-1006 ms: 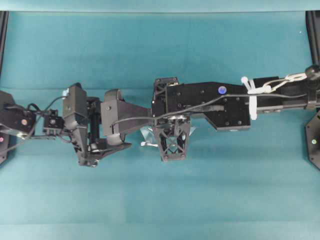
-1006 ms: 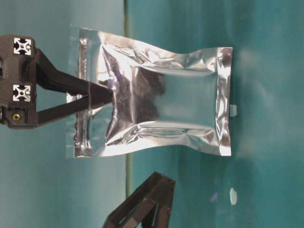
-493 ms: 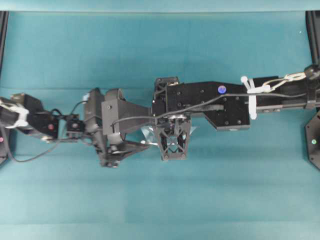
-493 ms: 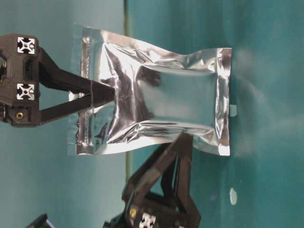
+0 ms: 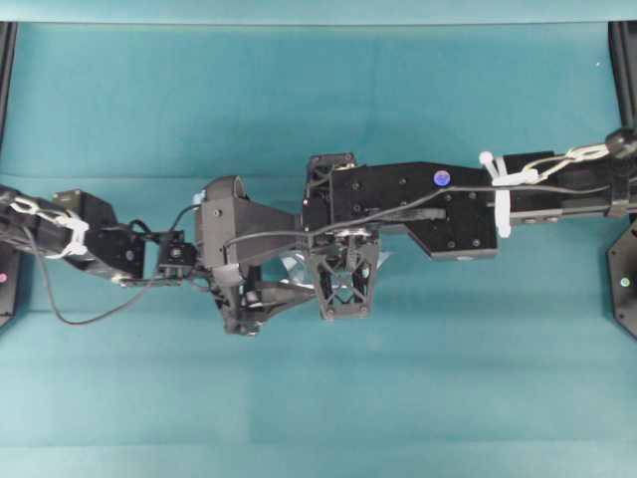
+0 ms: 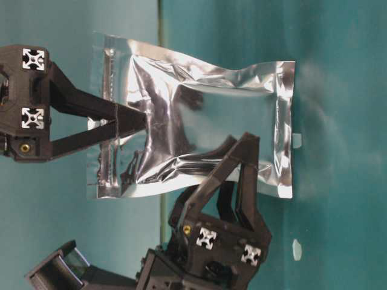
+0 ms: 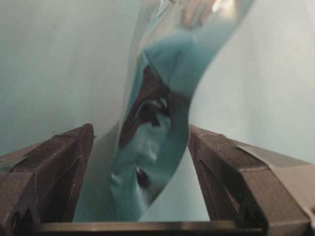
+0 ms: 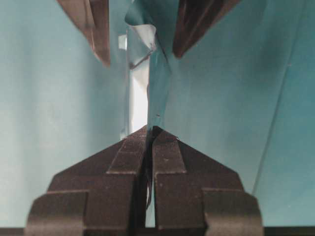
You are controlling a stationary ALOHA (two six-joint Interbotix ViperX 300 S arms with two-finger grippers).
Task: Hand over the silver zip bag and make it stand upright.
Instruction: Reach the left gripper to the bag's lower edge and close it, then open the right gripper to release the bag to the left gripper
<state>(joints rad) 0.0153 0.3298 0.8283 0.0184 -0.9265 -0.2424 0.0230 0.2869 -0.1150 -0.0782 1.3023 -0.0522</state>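
The silver zip bag hangs in the air above the teal table, clear of it. My right gripper is shut on the bag's sealed top edge; the right wrist view shows its jaws pressed on the foil. My left gripper is open at the bag's side edge. In the left wrist view the bag sits between its spread fingers, touching neither. From overhead only a sliver of the bag shows beneath the right arm, with the left gripper beside it.
Two tiny white bits lie on the table under the bag. The black frame posts stand at the far left and right edges of the overhead view.
My left arm has moved in towards the bag, and its open fingers now straddle the bag's edge. The right gripper and the bag have stayed almost still.
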